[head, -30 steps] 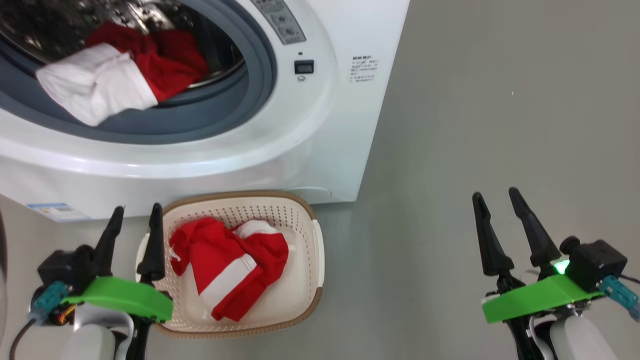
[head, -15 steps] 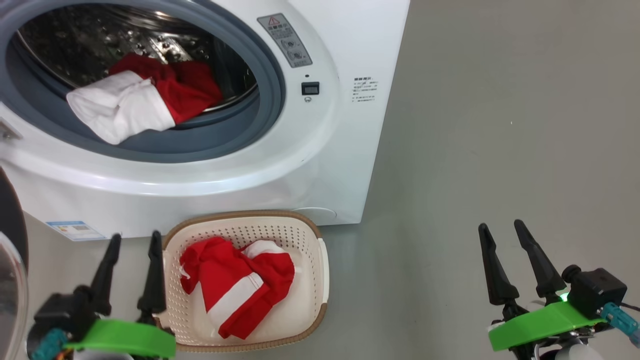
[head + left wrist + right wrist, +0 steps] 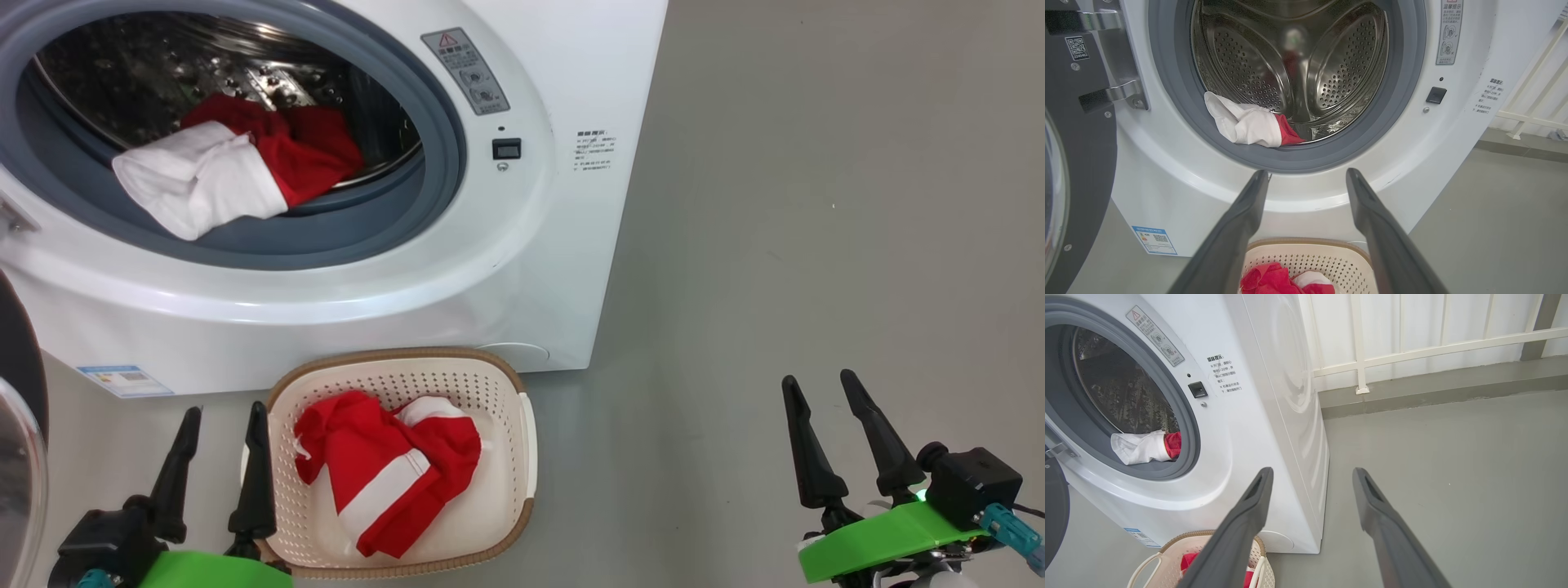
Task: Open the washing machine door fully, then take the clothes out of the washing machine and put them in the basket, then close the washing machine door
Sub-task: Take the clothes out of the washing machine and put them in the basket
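The white washing machine (image 3: 522, 245) stands with its door (image 3: 18, 425) swung open at the far left. A red and white garment (image 3: 220, 167) lies over the grey gasket at the drum's mouth, seen too in the left wrist view (image 3: 1247, 122) and the right wrist view (image 3: 1145, 447). Another red garment with white stripes (image 3: 384, 465) lies in the cream basket (image 3: 522, 441) on the floor before the machine. My left gripper (image 3: 222, 420) is open and empty just left of the basket. My right gripper (image 3: 820, 388) is open and empty over bare floor at the right.
Grey floor (image 3: 816, 204) spreads to the right of the machine. A white railing and wall (image 3: 1412, 339) run behind it. The open door's hinges (image 3: 1112, 92) sit at the machine's left side. A blue label sticker (image 3: 122, 380) marks the machine's lower front.
The head camera has tilted up, so the drum shows more fully and everything sits lower in the picture. Both grippers stay open and the clothes lie where they were.
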You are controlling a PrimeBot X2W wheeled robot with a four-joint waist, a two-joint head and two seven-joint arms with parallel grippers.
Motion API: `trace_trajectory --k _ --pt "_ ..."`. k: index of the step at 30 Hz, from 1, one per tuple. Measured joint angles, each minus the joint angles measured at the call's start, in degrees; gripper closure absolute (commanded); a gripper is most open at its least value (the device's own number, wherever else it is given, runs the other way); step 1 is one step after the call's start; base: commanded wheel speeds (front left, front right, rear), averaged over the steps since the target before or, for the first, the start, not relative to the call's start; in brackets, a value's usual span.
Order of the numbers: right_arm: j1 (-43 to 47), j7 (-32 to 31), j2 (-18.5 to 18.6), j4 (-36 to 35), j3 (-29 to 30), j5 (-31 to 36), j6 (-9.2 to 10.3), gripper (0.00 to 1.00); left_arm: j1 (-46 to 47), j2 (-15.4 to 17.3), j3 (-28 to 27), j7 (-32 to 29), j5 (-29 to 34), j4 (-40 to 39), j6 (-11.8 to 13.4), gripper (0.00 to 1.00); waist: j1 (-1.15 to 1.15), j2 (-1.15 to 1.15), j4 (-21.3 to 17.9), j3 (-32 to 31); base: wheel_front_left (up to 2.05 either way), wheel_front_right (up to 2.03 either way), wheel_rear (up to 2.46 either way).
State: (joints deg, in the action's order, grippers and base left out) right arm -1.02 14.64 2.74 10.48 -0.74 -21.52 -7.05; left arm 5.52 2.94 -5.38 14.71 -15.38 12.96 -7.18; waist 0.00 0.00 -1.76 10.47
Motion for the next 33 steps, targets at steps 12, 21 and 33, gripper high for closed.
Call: trace_trajectory --k 12,21,33 --pt "-0.5 0.0 0.0 -0.3 -0.6 -0.1 0.00 0.00 2.8 1.1 1.5 0.0 1.1 1.5 0.0 0.00 0.00 0.00 0.0 2.5 0.00 0.00 0.00" --pt "-4.5 0.0 0.0 -0.7 -2.0 -0.3 0.00 0.00 17.1 3.9 1.3 0.0 5.0 9.2 0.0 0.00 0.00 0.00 -0.1 7.0 0.00 0.00 0.00" --pt "-10.2 0.0 0.1 -1.3 -5.3 -2.6 0.00 0.00 42.1 8.7 1.6 0.0 9.8 28.6 0.0 0.00 0.00 0.00 -2.1 15.2 0.00 0.00 0.00"
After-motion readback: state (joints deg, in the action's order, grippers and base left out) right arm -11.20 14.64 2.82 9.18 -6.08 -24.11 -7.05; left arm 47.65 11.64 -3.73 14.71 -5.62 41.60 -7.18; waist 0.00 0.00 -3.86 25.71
